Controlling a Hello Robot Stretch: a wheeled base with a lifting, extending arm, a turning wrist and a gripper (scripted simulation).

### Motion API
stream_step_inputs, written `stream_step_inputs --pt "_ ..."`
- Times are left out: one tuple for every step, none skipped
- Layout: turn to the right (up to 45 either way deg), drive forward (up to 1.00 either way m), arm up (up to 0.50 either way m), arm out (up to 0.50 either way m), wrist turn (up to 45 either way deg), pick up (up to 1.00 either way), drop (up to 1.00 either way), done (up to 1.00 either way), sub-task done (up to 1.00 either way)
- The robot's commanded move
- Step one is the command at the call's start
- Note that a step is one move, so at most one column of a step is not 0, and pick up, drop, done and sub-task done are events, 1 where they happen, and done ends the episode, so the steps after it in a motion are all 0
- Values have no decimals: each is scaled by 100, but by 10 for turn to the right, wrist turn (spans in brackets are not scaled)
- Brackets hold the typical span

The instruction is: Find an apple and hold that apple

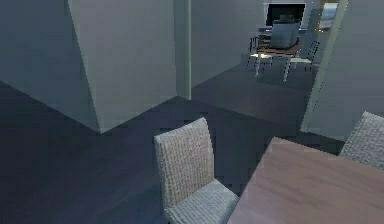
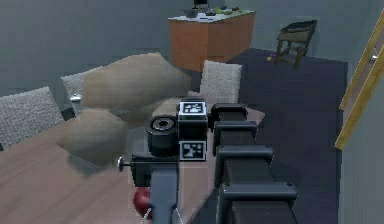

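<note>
Red round blob (image 2: pixel 141 203) partly hidden by jaws' body: can't tell if apple, or if held. Near surface (image 1: pixel 310 185) cut by forward view's btm/right edges. Bits (image 2: pixel 215 12) atop far surface (image 2: pixel 210 40) too small to ID.

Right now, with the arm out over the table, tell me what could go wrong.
1. A small red round thing lies on the table by the hand; whether it touches cannot be told, and a nudge might roll it away.
2. The chair stands just beyond the arm; turning the base could swing the arm into it.
3. Ahead, a woven chair sits close; driving forward may hit it.
</note>
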Motion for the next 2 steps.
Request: stream_step_inputs --pt "0 0 0 0 450 0 0 0 0" --pt "0 0 0 0 450 0 0 0 0"
